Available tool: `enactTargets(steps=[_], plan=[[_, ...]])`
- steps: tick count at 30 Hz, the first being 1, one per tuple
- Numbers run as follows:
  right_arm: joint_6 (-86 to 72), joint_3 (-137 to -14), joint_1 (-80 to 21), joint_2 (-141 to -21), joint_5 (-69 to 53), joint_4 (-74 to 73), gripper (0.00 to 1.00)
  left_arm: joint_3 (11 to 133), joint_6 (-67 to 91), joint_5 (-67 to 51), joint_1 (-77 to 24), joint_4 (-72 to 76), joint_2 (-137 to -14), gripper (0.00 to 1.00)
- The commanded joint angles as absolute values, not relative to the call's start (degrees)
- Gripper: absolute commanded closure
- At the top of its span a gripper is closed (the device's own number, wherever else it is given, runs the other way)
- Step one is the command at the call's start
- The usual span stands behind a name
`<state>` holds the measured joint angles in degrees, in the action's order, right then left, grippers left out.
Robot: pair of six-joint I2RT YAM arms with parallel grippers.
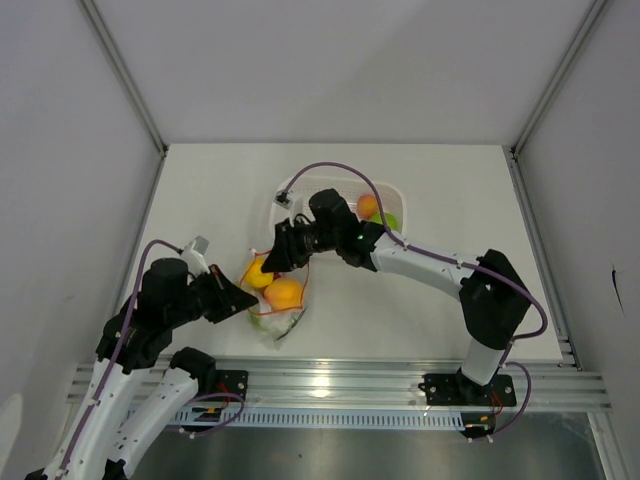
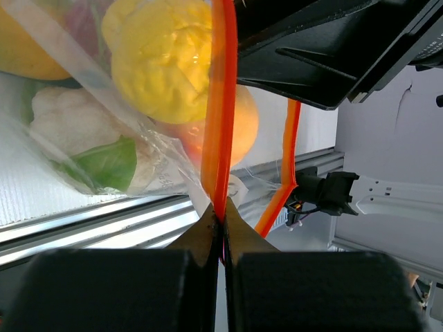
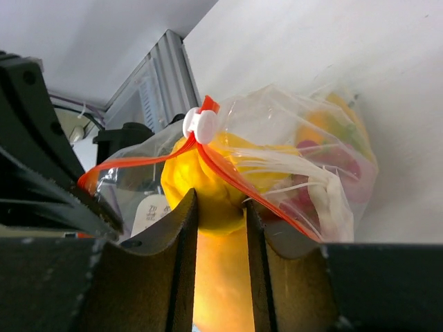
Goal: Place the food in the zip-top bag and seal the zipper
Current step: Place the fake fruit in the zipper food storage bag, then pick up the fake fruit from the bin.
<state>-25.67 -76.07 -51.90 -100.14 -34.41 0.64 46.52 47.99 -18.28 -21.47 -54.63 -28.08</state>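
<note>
Left wrist view has the left fingers (image 2: 197, 242) pressed fully together on the zipper (image 2: 223, 104). They pinch the red-orange strip at one end of the mouth of the zip-top bag (image 2: 149, 149) and hold it taut. Right wrist view has the right fingers (image 3: 181, 235) part-way apart with a lemon (image 3: 211, 200) beyond their tips, already in the bag, right at the bag's mouth and just under the white slider (image 3: 199, 124). They are not gripping it, and the fruit is already past the strip.

By that reading, the step in hand is loading, not sealing. The next move calls for leaving the lemon inside the bag with the mouth held open from the left end, then reaching beyond the bag for what remains. The slider should wait until the mouth is free of fruit.

The count is one bag and one slider, with one white basket (image 1: 395, 187) just beyond the bag. In or at the bag are one lemon, one orange (image 1: 285, 293), one cauliflower (image 2: 69, 117), and one dark red patch (image 3: 311, 149) that may be grapes. In the basket are one second orange (image 1: 368, 205) and one green apple (image 1: 388, 220). The bag is held upright over the tabletop (image 1: 450, 180) with both sets of fingers at its mouth.
</note>
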Motion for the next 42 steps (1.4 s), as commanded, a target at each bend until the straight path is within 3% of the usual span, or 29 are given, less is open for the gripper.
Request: enactTargets(steps=[1,6,8,10,16,18,26,34,42], plan=[[-23.0,-80.6,-53.1,-101.9,-31.1,-1.9,0.64,48.8,48.9,-19.6,-21.4,-54.1,-27.6,0.99],[-22.5,-84.0,-54.0,-102.9,-28.8,-5.0,0.32,48.6,48.7,-19.6,-21.4,-54.2,-27.3,0.99],[-22.1,-83.9,-54.7,-101.5,-28.0,-6.1,0.13,48.5,48.7,-19.6,-21.4,-54.1,-27.2,0.99],[-21.5,-83.8,-54.9,-100.1,-26.8,-6.9,0.08,48.2,48.7,-19.8,-21.4,-54.0,-27.2,0.99],[-19.1,-84.0,-54.8,-91.2,-18.0,-12.4,0.06,47.1,48.9,-20.6,-21.4,-52.6,-27.7,1.00],[-17.7,-84.3,-54.6,-88.3,-14.5,-15.2,0.01,46.9,48.8,-20.7,-21.3,-52.2,-28.0,0.99],[-14.7,-83.5,-49.2,-81.3,0.1,-21.2,0.01,47.2,48.4,-21.0,-21.4,-51.3,-28.7,0.99],[-15.7,-85.1,-36.2,-90.0,14.6,-30.4,0.01,47.4,48.7,-21.6,-21.4,-51.6,-27.9,0.99],[-13.2,-87.9,-34.7,-101.5,25.7,-33.0,0.01,46.9,48.6,-22.1,-21.4,-51.6,-27.8,0.99]])
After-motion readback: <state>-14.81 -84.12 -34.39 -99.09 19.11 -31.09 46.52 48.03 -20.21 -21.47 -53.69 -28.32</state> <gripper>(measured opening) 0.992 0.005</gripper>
